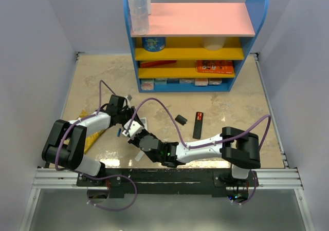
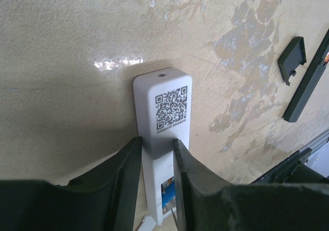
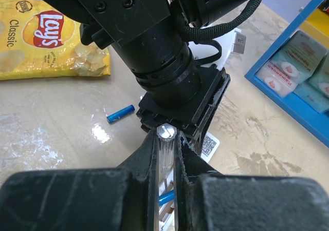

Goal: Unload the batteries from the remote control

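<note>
My left gripper (image 2: 157,141) is part open at a white remote (image 2: 163,108) with a QR code, which lies on the table; it also shows from above (image 1: 128,119). A blue battery (image 2: 168,197) sits in the remote's open compartment, between the fingers. My right gripper (image 3: 167,133) is shut on a thin clear-handled tool (image 3: 166,154), held over that compartment, where the blue battery (image 3: 165,197) shows below it. In the top view the right gripper (image 1: 135,133) is right beside the left one. Another blue battery (image 3: 121,113) lies loose on the table (image 1: 119,132).
A black remote (image 1: 198,124) and a small black cover (image 1: 180,119) lie to the right. A yellow chips bag (image 1: 93,134) lies by the left arm. A blue shelf unit (image 1: 190,36) with a bottle (image 1: 139,7) on top stands at the back.
</note>
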Available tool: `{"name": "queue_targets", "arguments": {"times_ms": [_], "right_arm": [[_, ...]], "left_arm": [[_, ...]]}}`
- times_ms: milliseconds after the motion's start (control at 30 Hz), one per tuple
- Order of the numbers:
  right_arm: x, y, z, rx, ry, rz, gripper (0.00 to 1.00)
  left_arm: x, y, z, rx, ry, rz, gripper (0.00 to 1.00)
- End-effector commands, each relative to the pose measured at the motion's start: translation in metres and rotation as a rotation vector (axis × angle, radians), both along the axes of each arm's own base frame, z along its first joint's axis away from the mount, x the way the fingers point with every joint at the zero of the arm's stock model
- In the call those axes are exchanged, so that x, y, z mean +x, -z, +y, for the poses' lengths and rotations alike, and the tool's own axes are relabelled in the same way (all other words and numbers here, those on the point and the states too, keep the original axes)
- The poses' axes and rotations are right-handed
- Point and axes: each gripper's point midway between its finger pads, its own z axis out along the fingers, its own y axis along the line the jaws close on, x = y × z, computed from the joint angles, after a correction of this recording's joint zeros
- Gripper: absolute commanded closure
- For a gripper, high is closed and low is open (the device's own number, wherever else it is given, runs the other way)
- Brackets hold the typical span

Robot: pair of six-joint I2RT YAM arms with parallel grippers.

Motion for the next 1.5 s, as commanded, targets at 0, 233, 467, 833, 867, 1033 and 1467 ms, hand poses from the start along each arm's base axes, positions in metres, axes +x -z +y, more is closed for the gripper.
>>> {"name": "queue_targets", "arguments": {"times_ms": [0,233,467,833,867,1033,1467], "right_arm": [[0.005,-0.001,-0.003,0.038,0.039,0.008,1.0],[0.005,0.009,-0.001,0.021,0.041,0.014,1.0],[0.006,0.016,-0.009,0.011,0.067,0.027,1.0],[0.003,0.007,-0.04,-0.062,0.097,0.029,1.0],[0.003,0.006,-0.041,-0.063,0.097,0.03,1.0],[0.004,0.0,-0.043,-0.051,0.1,0.028,1.0],[0.017,-0.03,-0.065,-0.012,0.224,0.055,1.0]], "left_arm": [[-0.002,0.016,0.012,0.073,-0.024,0.02,0.66],[-0.003,0.016,0.012,0.073,-0.022,0.021,0.66],[-0.002,0.017,0.013,0.076,-0.023,0.02,0.66],[-0.002,0.022,0.019,0.113,-0.036,0.031,0.66],[-0.003,0.022,0.019,0.113,-0.036,0.034,0.66],[-0.002,0.022,0.019,0.116,-0.04,0.032,0.66],[0.011,0.004,0.009,0.072,-0.014,-0.017,0.66]]}}
